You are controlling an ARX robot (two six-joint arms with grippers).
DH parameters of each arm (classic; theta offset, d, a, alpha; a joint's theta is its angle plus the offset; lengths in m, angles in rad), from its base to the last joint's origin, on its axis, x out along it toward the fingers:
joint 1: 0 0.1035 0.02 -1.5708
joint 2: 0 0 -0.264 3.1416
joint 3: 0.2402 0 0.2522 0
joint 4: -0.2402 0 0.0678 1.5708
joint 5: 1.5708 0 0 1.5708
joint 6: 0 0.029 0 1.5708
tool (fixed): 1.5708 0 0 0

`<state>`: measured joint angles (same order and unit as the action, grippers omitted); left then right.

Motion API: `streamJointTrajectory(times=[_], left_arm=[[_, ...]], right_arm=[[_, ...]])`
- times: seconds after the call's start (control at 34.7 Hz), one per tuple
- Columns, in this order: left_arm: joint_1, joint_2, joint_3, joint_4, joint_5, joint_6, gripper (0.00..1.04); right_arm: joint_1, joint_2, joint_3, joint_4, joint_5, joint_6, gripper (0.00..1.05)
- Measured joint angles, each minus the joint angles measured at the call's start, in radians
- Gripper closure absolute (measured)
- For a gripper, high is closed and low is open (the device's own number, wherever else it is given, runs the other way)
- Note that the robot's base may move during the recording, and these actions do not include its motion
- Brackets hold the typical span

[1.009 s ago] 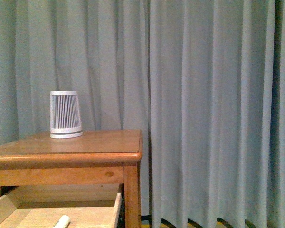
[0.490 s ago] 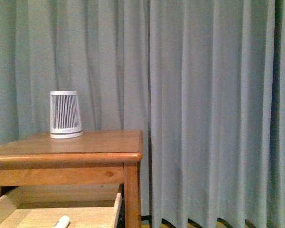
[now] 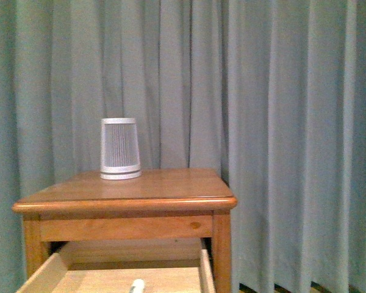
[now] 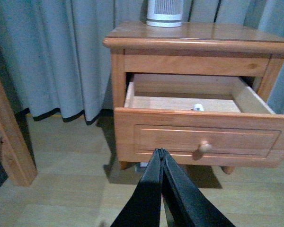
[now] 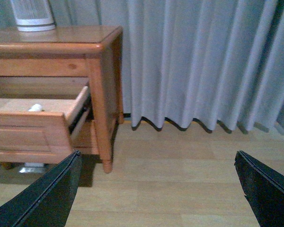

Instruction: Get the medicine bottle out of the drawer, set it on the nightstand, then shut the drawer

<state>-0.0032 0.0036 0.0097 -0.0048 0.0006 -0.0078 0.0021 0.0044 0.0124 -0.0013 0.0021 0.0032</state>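
The nightstand (image 3: 128, 195) (image 4: 199, 42) (image 5: 61, 45) stands before a grey curtain with its upper drawer (image 4: 199, 137) (image 3: 204, 271) (image 5: 33, 127) pulled out. Inside on the pale wood floor lies the small white medicine bottle (image 3: 137, 285) (image 4: 198, 108) (image 5: 35, 108). My left gripper (image 4: 160, 152) is shut and empty, held in front of the drawer's front panel, a little to the side of the round knob (image 4: 204, 147). My right gripper (image 5: 158, 158) is wide open over the bare floor beside the nightstand, holding nothing.
A white ribbed tapered device (image 3: 119, 148) (image 4: 164, 12) (image 5: 32, 14) stands on the nightstand top. Grey curtains (image 3: 293, 122) hang behind. Wooden furniture (image 4: 7, 142) stands off to one side on the pale plank floor (image 5: 170, 175).
The front view has shifted: the nightstand, ribbed device and drawer now sit further right in the picture than before. The bottle stays lying in the drawer.
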Motion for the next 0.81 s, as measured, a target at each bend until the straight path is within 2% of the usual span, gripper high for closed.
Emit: streamJointTrajectory(times=[0.23,0.4,0.49,0.55,0.63,0.69,0.78,0.81], left_arm=[[0.000,-0.002,0.000,0.000,-0.002,-0.001,1.00],[0.000,-0.003,0.000,0.000,-0.005,0.000,0.73],[0.000,-0.003,0.000,0.000,-0.004,0.000,0.54],[0.000,-0.003,0.000,0.000,-0.005,0.000,0.45],[0.000,-0.003,0.000,0.000,-0.004,0.000,0.30],[0.000,-0.003,-0.001,0.000,-0.002,0.000,0.22],[0.000,-0.003,0.000,0.000,-0.002,0.001,0.05],[0.000,-0.003,0.000,0.000,-0.001,0.002,0.06]], right_arm=[[0.000,0.000,0.000,0.000,-0.004,0.000,0.07],[0.000,-0.001,0.000,0.000,-0.007,0.000,0.07],[0.000,-0.001,0.000,0.000,-0.007,0.000,0.07],[0.005,0.004,0.000,0.001,0.006,0.000,0.07],[0.095,0.136,0.015,0.090,0.264,-0.004,0.07],[0.115,0.280,0.043,0.187,0.338,0.003,0.07],[0.110,0.600,0.163,0.371,0.353,0.020,0.07],[0.105,0.722,0.229,0.403,0.336,0.032,0.07]])
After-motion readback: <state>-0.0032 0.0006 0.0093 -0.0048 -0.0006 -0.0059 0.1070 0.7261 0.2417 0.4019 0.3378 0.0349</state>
